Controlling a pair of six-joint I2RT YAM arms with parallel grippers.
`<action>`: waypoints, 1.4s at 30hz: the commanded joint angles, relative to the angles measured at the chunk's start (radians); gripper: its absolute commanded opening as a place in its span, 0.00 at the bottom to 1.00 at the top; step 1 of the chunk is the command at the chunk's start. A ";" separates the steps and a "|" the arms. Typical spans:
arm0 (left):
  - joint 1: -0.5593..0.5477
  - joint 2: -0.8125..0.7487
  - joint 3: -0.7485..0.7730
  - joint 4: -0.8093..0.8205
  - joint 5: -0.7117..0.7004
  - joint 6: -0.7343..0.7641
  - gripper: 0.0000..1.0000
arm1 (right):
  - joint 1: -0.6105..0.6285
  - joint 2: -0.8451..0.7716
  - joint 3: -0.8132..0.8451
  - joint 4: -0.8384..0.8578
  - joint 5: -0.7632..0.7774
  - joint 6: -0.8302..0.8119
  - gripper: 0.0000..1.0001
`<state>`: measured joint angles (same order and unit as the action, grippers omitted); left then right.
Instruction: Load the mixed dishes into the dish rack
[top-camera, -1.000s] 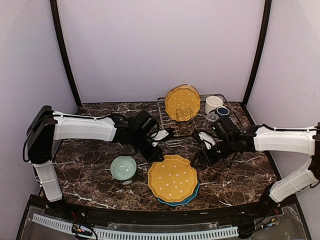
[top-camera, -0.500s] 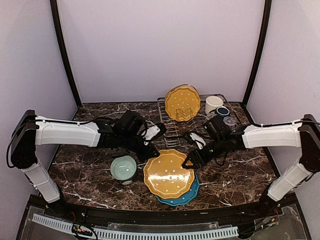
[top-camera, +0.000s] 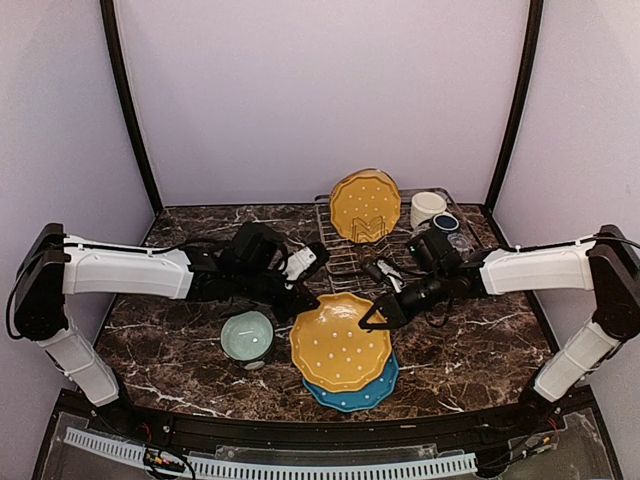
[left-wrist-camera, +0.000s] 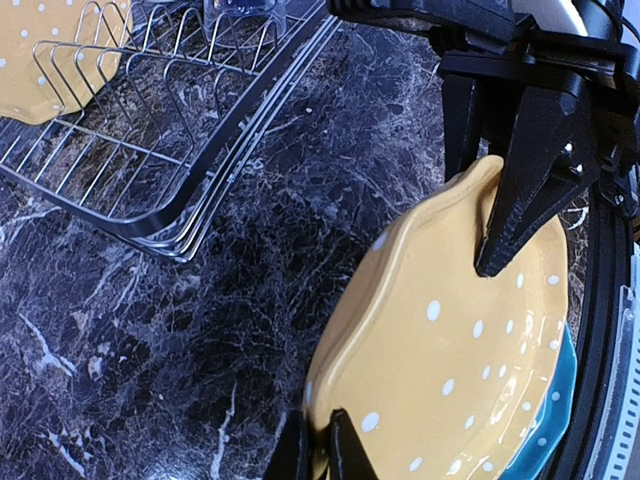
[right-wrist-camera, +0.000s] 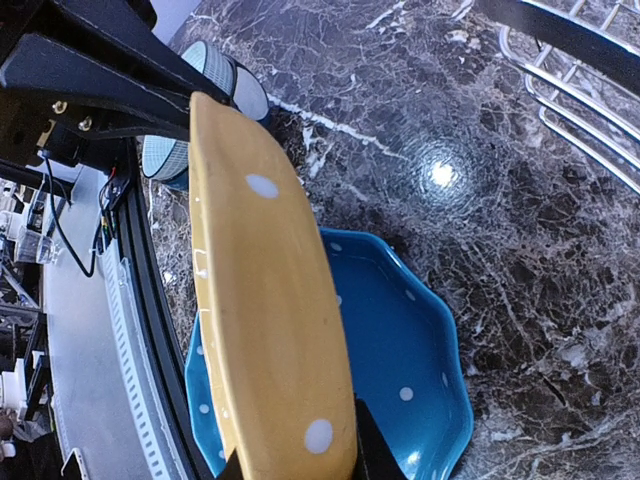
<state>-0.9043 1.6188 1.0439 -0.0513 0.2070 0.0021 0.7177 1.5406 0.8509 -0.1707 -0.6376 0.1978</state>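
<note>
Two grippers pinch the yellow dotted plate (top-camera: 340, 350) above the blue dotted plate (top-camera: 366, 393): left gripper (top-camera: 297, 305) at ten o'clock, right gripper (top-camera: 372, 318) at two. Likely a handover; next, left releases, right carries it to the dish rack (top-camera: 340, 262) at twelve.

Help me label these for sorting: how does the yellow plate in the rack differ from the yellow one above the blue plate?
The racked yellow plate stands upright in the dish rack, untouched; the front yellow plate tilts over the blue plate, gripped by the left tool and right tool. Both are scalloped with white dots.
</note>
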 joint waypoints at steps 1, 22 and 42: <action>0.001 -0.088 0.003 0.121 0.005 -0.028 0.01 | -0.020 -0.034 0.007 0.045 -0.045 0.003 0.00; 0.001 -0.291 -0.054 0.090 -0.133 -0.047 0.79 | -0.157 -0.299 0.358 -0.185 0.232 -0.439 0.00; 0.001 -0.302 -0.061 -0.024 -0.273 -0.085 0.93 | -0.407 0.022 0.670 0.163 0.183 -0.928 0.00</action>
<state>-0.9054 1.3403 1.0004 -0.0296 -0.0410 -0.0692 0.3454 1.5108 1.3987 -0.2337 -0.3546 -0.6456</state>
